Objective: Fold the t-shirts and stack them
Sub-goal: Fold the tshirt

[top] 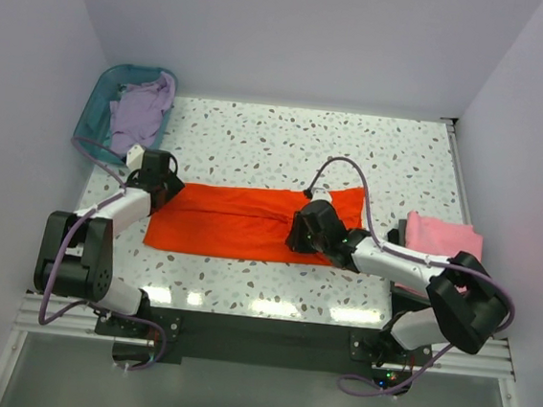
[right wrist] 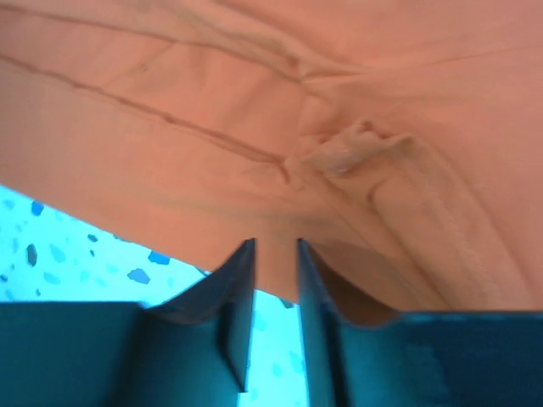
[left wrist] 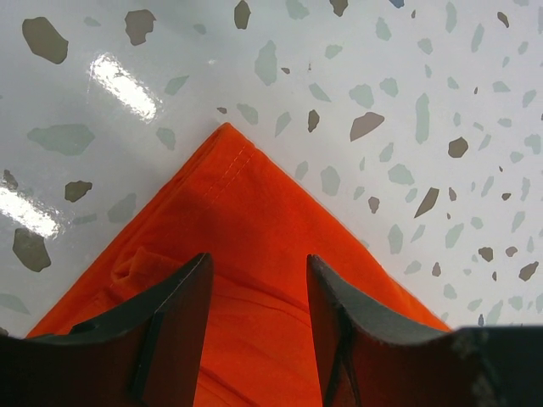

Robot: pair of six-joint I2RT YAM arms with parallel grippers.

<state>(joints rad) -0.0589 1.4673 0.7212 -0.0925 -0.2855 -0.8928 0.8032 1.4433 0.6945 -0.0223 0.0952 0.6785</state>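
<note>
— Orange-red cloth is seen between the fingers of the right gripper point(right wrist: 276, 254), which are drawn nearly together. Nothing is pinched there; the fingers are held empty above the cloth.

— And how is the left gripper point(left wrist: 259, 271) held?

— It is held part open and empty. Its jaws are poised over the left-end corner of the orange-red t-shirt point(top: 241, 222), and nothing is taken between them.

— Where is that shirt laid?

— It is spread as a long band across the middle of the table point(top: 258, 140), already narrowed lengthwise. The pink t-shirt point(top: 442, 234) is set folded at the right edge, well apart. The lavender t-shirt point(top: 138, 114) is heaped in the teal basket point(top: 92, 114) at the far left corner.

— How may the cloth be expected to handle?

— It is judged light, soft and limp. No shape will be kept where it is not supported, and the layers may be dragged out of line on the glossy table top. Edges and corners should be taken through all layers at once, so that the fold is carried over as one. With a pinch on the top layer alone, the layers would likely be peeled apart.
</note>
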